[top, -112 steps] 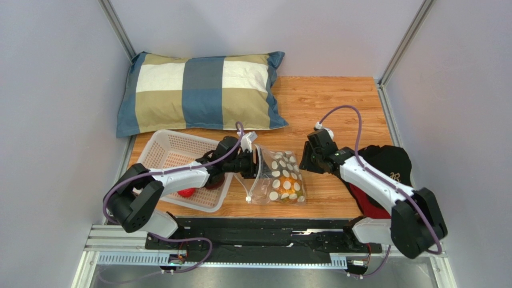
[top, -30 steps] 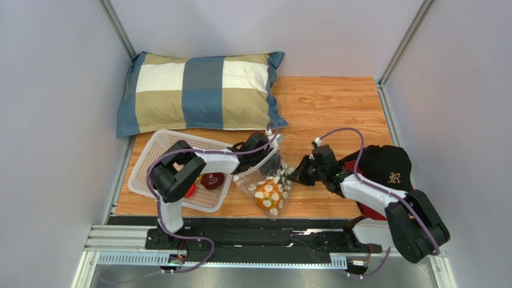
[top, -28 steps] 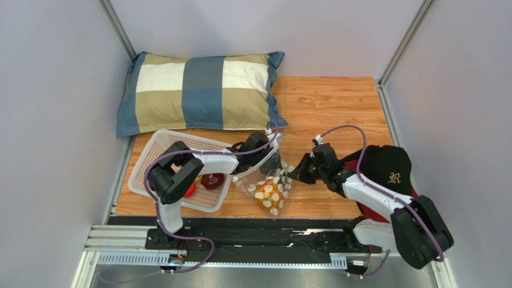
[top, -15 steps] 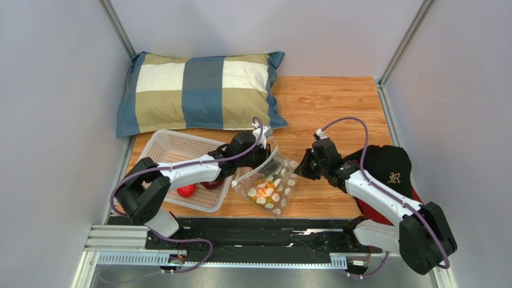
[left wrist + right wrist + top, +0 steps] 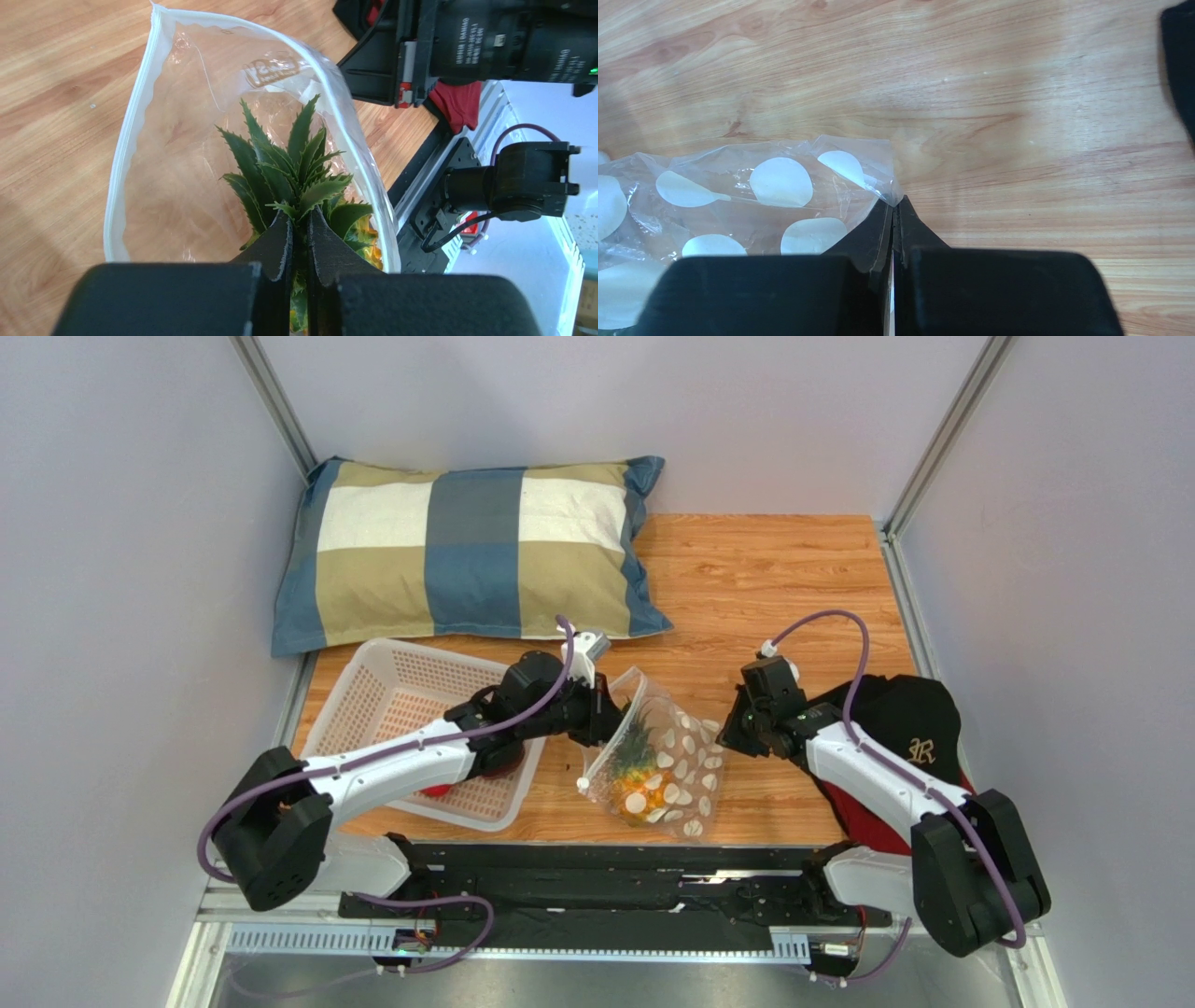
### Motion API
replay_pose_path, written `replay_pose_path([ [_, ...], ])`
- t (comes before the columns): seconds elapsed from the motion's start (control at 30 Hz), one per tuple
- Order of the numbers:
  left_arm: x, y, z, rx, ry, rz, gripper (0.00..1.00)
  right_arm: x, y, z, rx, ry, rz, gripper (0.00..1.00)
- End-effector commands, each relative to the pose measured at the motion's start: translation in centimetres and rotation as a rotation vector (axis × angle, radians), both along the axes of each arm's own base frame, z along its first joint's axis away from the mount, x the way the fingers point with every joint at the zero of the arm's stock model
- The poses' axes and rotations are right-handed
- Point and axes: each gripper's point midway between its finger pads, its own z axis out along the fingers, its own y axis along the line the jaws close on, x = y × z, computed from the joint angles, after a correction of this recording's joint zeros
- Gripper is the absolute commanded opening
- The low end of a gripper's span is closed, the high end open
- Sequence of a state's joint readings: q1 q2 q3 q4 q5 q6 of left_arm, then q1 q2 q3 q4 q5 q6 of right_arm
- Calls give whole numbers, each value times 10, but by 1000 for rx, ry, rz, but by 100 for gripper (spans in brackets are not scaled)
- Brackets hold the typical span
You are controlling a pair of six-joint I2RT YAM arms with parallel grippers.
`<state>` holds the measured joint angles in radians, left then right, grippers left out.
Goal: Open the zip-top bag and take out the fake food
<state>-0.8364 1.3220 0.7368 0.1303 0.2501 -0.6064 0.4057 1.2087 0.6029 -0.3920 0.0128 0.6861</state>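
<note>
The clear zip-top bag (image 5: pixel 679 779) with white oval spots lies on the wood between my two grippers, its white-edged mouth (image 5: pixel 133 133) gaping toward the left arm. My left gripper (image 5: pixel 606 720) (image 5: pixel 300 214) reaches into that mouth and is shut on the stem of the green leafy sprig (image 5: pixel 631 746) (image 5: pixel 281 164) of the fake food. Yellow-orange fruit (image 5: pixel 643 800) (image 5: pixel 369 239) sits below the leaves, inside the bag. My right gripper (image 5: pixel 728 737) (image 5: pixel 895 204) is shut on the bag's far corner (image 5: pixel 882 171), pinching the plastic against the table.
A white perforated basket (image 5: pixel 376 697) stands left of the bag, with a red piece (image 5: pixel 436 787) in it under the left arm. A checked pillow (image 5: pixel 470 546) lies at the back. A black cap on red cloth (image 5: pixel 912 731) lies at the right edge.
The bag has swung round and stretched out flatter between the grippers. The left arm has risen a little and the green sprig now shows at the bag's mouth. The right gripper came down a little.
</note>
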Motion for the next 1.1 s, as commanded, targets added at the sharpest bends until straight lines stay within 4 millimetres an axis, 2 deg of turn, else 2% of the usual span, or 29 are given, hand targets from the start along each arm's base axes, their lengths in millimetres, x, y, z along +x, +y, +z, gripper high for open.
replay_pose_path([
  [0.0, -7, 8, 24, -43, -33, 18, 0, 11, -15, -2, -71, -28, -37, 0],
  [0.03, -7, 11, 36, -67, -54, 31, 0, 12, -15, -2, -73, -24, -38, 0],
  [0.1, -4, 19, 39, -68, -72, 76, 0, 12, -16, -6, -65, -7, -42, 0],
  [0.13, -5, 25, 52, -90, -102, 94, 0, 12, -16, -6, -62, -2, -39, 0],
  [0.17, -2, 29, 55, -93, -116, 118, 0, 12, -15, -7, -56, 1, -39, 0],
  [0.2, 2, 38, 54, -79, -130, 166, 0, 13, -16, -7, -55, 1, -40, 0],
  [0.23, 2, 44, 66, -98, -160, 187, 0, 14, -16, -8, -57, 0, -38, 0],
  [0.3, 4, 55, 75, -92, -188, 229, 0, 16, -16, -7, -61, -7, -34, 0],
  [0.33, 6, 64, 88, -108, -219, 270, 0, 17, -17, -7, -64, -12, -37, 0],
  [0.37, 6, 71, 90, -95, -222, 299, 0, 19, -18, -7, -70, -20, -37, 0],
  [0.4, 11, 84, 91, -64, -227, 361, 0, 19, -19, -7, -76, -22, -35, 0],
  [0.43, 10, 96, 103, -72, -254, 397, 0, 21, -19, -8, -81, -23, -34, 0],
  [0.5, 14, 117, 109, -30, -284, 482, 0, 23, -18, -10, -85, -20, -25, 0],
  [0.63, 13, 159, 136, 8, -387, 596, 0, 26, -19, -13, -96, -11, -25, 0],
  [0.73, 13, 191, 147, 61, -435, 702, 0, 27, -18, -14, -95, -11, -26, 0],
  [0.83, 14, 219, 146, 131, -465, 800, 0, 28, -20, -13, -102, -18, -26, 0],
  [0.9, 11, 228, 143, 160, -460, 823, 0, 28, -20, -10, -105, -21, -21, 0],
  [0.93, 10, 226, 141, 158, -451, 808, 0, 28, -20, -9, -107, -21, -16, 0],
  [0.97, 9, 219, 138, 156, -444, 774, 0, 26, -21, -9, -114, -15, -12, 0],
  [1.03, 8, 191, 126, 139, -392, 663, 0, 26, -22, -5, -121, -27, -1, 2],
  [1.07, 7, 179, 120, 139, -364, 611, 0, 23, -22, -5, -122, -21, 10, 14],
])
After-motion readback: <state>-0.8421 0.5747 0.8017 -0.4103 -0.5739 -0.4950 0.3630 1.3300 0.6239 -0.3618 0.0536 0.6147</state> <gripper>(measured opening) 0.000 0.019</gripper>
